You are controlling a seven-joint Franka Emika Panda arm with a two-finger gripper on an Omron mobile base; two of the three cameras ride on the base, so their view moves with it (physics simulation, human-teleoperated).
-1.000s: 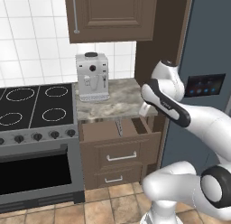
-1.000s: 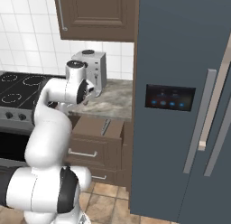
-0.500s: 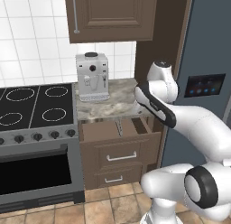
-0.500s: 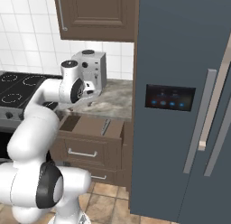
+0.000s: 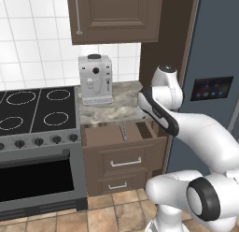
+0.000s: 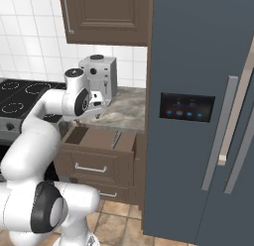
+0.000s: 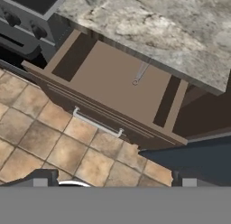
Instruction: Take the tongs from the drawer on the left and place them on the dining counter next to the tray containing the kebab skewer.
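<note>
Two dark fingertips (image 7: 45, 179) stand far apart at the bottom of my hand view, spread wide with nothing between them, so the gripper (image 6: 95, 112) is empty. From the right base view I see it hanging above the small marbled counter (image 6: 124, 108), just in front of the silver coffee machine (image 6: 98, 74), over the back edge of the pulled-out drawer (image 7: 113, 90). Looking down through the hand view, the drawer is open, its silver bar handle (image 7: 97, 123) toward the tiled floor (image 7: 54, 146). The tongs (image 7: 140, 73) lie on the drawer's floor near the rear, partly tucked under the counter's lip. In the left base view I see the tongs (image 5: 123, 131) in the middle of the drawer, the stove (image 5: 37, 109) to the left and the dark fridge (image 5: 214, 76) to the right.
</note>
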